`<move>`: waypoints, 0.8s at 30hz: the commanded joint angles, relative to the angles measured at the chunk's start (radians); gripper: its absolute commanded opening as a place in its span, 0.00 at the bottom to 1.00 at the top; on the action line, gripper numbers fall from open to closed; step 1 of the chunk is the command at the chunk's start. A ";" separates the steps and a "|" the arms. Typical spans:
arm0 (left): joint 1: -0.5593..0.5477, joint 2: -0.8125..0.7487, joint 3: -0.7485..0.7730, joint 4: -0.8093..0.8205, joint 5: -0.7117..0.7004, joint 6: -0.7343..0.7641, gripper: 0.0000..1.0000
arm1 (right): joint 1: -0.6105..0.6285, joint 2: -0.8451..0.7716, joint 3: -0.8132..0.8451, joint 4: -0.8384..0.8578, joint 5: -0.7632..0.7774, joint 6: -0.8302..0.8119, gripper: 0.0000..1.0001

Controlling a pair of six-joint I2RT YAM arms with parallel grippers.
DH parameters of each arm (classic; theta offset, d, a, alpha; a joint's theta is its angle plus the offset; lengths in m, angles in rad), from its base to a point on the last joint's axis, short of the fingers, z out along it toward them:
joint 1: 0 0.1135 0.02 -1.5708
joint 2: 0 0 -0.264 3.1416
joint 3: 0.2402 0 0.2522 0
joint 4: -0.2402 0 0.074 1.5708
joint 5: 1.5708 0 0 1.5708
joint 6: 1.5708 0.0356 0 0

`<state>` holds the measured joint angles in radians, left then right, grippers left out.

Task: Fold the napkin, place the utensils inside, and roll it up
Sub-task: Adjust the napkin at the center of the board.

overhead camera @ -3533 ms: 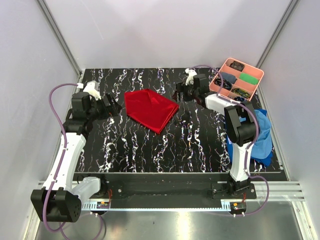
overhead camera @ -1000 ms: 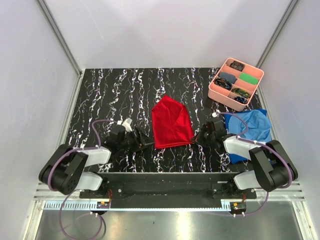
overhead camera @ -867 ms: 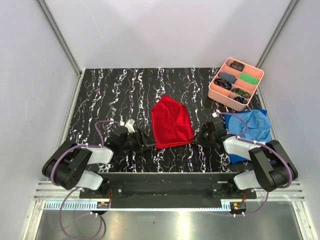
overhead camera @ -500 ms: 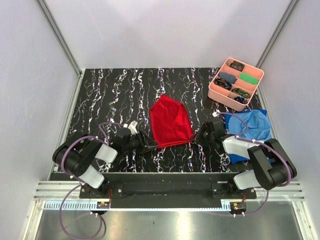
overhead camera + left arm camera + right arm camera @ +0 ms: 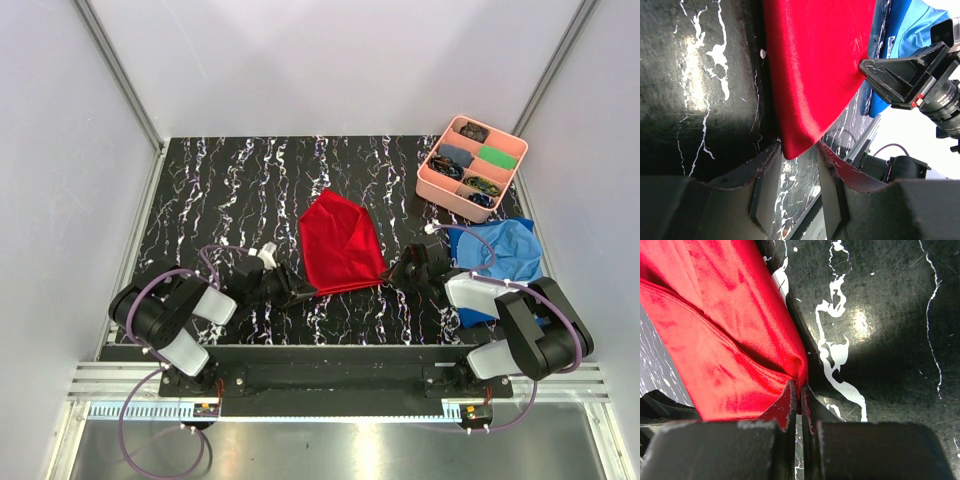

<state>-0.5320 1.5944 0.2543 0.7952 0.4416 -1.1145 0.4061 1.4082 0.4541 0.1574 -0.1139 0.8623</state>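
The red napkin (image 5: 342, 245) lies folded on the black marbled table (image 5: 220, 190), its narrow end pointing away from me. My right gripper (image 5: 392, 275) is shut on the napkin's near right corner (image 5: 801, 369), the cloth (image 5: 715, 340) bunching at the fingertips. My left gripper (image 5: 300, 292) lies low at the near left corner. Its jaws stand apart, and the tip of the napkin (image 5: 815, 75) sits between the fingertips (image 5: 769, 165) of the left gripper (image 5: 799, 150) without being pinched. The utensils are out of view.
A pink divided tray (image 5: 428, 178) holding small dark and green items stands at the far right. A blue cloth (image 5: 500, 255) lies crumpled beside the right arm. The table's near edge and a metal rail (image 5: 330, 375) run just on the near side of both grippers.
My left gripper has slid right to the napkin's near left corner and its jaws have narrowed. My right gripper has kept its hold. Over the longer span, the napkin was drawn nearer.
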 commanded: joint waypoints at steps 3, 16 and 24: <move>-0.014 0.033 0.013 -0.014 -0.029 0.028 0.39 | 0.014 -0.008 -0.026 -0.033 0.063 -0.006 0.00; -0.014 0.101 0.045 0.079 0.051 -0.042 0.04 | 0.017 -0.081 -0.002 -0.091 0.092 -0.092 0.33; 0.036 0.035 0.080 -0.051 0.121 -0.038 0.00 | 0.068 -0.316 0.024 -0.167 0.134 -0.368 0.75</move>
<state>-0.5289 1.6810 0.3077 0.7952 0.5037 -1.1606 0.4236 1.1976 0.4503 0.0162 -0.0319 0.6765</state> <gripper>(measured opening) 0.040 0.706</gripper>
